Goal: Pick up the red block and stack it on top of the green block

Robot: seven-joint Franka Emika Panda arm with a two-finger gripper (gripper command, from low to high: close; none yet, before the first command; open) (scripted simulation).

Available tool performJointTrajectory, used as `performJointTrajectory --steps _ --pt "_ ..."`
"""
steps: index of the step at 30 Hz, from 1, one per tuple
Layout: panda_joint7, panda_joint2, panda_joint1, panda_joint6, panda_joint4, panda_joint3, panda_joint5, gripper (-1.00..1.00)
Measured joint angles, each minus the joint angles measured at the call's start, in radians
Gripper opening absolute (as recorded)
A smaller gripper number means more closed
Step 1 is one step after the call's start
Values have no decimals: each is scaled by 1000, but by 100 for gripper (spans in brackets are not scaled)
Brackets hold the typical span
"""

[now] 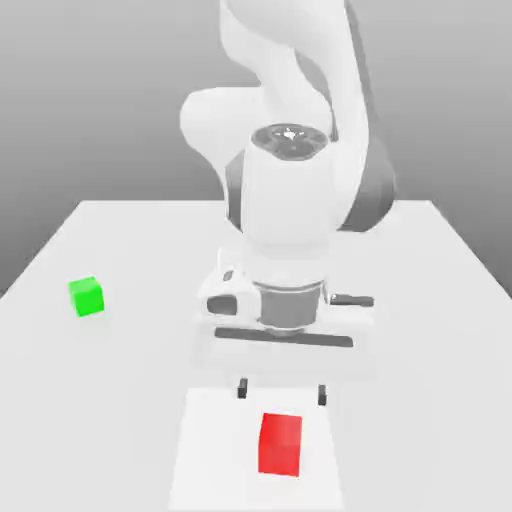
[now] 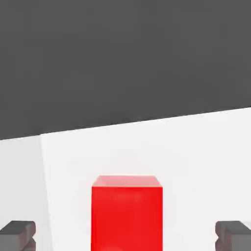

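Inspection at approach stage. My fingers (image 1: 281, 392) stand spread to their full width and hold nothing; in the exterior view the two dark tips hang above the table (image 1: 440, 270), near the red block (image 1: 281, 443) but not yet around it. In the hand view the red block (image 2: 127, 213) sits centred between my two fingertips (image 2: 17, 234), with clear gaps on both sides.

Location of task items: the red block rests flat on the table, on a paler patch of its surface, on the near side of my hand in the exterior view. The green block (image 1: 87, 296) sits on the table well apart from it, toward the exterior view's left and farther back. Nothing lies between the two.

Assessment: the step in hand is the descent onto the red block; the grasp is not yet made and stacking has not begun.

Recommendations for doing this step well:
- Keep the block centred between the tips, so both pads meet opposite faces together.
- Hold the wrist square to the block's sides; a skewed closure would likely twist or push the cube.
- Come down until the pads cover the middle of the side faces, short of the table.
- Close only once level and settled, then lift straight up before travelling toward the green block.
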Motion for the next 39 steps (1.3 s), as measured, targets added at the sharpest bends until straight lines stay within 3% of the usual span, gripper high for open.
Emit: performJointTrajectory --steps 3,4,11,16,18,29,39 --pt "22 109 10 90 14 -16 -29 0" --pt "26 136 16 114 17 -23 -34 -100" --pt "31 139 15 117 18 -23 -39 -100" --pt "-1 -18 -5 -16 -6 7 4 -100" --pt "33 -70 -39 -48 -25 -33 -8 -100" --pt "410 -283 -496 -108 -161 -270 -187 -100" --pt "693 -443 -881 -134 -295 -495 -252 -100"
